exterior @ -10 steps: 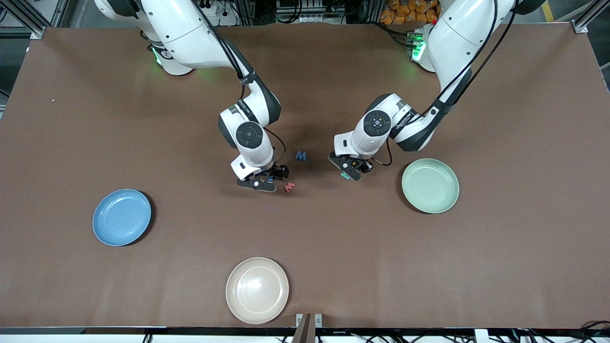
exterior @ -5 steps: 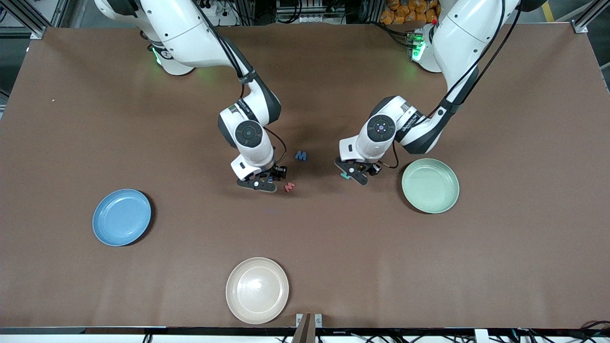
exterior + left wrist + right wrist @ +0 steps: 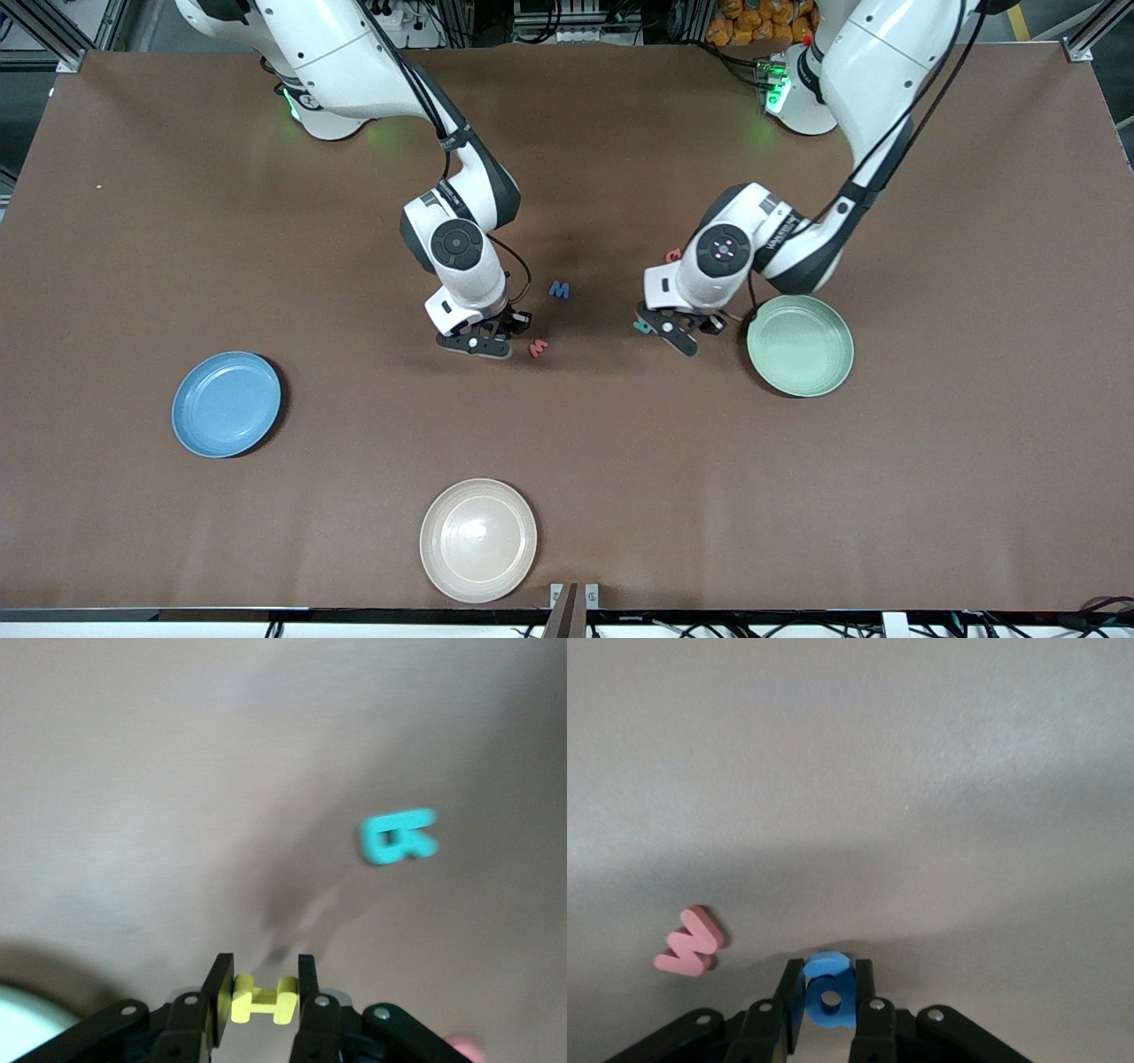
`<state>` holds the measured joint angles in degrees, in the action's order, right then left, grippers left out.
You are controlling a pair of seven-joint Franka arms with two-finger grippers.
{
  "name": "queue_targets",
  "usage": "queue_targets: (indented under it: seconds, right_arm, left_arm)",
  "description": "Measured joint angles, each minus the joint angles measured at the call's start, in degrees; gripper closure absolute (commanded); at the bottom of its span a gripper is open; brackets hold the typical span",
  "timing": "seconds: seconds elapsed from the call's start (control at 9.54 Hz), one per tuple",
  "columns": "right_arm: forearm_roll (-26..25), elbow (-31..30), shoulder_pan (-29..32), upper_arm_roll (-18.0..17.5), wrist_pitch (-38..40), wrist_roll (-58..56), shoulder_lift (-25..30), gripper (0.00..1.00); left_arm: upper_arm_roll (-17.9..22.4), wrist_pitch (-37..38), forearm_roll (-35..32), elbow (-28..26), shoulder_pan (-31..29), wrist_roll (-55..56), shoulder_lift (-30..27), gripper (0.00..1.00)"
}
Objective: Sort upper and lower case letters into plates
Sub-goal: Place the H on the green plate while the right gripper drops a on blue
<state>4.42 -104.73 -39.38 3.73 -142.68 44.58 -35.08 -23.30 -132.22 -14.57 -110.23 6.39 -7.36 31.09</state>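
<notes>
My left gripper [image 3: 680,335] [image 3: 263,967] is shut on a yellow letter H [image 3: 259,1001], over the table next to the mint green plate [image 3: 800,346]. A teal letter [image 3: 640,326] [image 3: 399,836] lies on the table beside it. My right gripper [image 3: 478,342] [image 3: 829,967] is down at the table, shut on a blue letter [image 3: 831,999]. A pink letter [image 3: 538,348] [image 3: 691,941] lies close beside that gripper. A blue M [image 3: 558,289] rests between the two arms, and a red letter [image 3: 673,255] shows by the left wrist. The sky blue plate [image 3: 227,404] sits toward the right arm's end.
A cream-beige plate [image 3: 478,540] stands near the table's front edge, nearer to the front camera than everything else. The brown table [image 3: 177,221] is otherwise bare around the plates.
The right gripper has closed on the blue letter. The left arm has carried the yellow letter toward the mint green plate, uncovering a red letter by its wrist.
</notes>
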Motion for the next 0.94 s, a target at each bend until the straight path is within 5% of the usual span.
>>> queue_targets:
  seconds: [0.31,0.42,0.52,0.94]
  right_arm:
    - [0.0,0.06,5.67,0.65,3.36,-4.22,3.17,1.0]
    - [0.0,0.05,8.76,0.97,4.55,-6.3,3.87,1.0]
    - [-0.01,0.03,11.88,1.31,4.82,-8.77,4.06,1.0]
    - [-0.18,-0.02,22.9,4.83,5.38,-24.4,4.12,1.0]
  left_arm:
    - [0.01,5.26,0.0,3.22,-7.72,-13.01,-0.18,0.87]
    - [0.0,6.55,-0.01,4.15,-8.29,-14.77,-0.22,0.7]
    - [0.03,7.05,-0.01,4.52,-8.61,-16.53,-0.22,0.01]
    - [-0.15,7.33,2.08,4.53,-9.68,-17.27,-0.11,0.0]
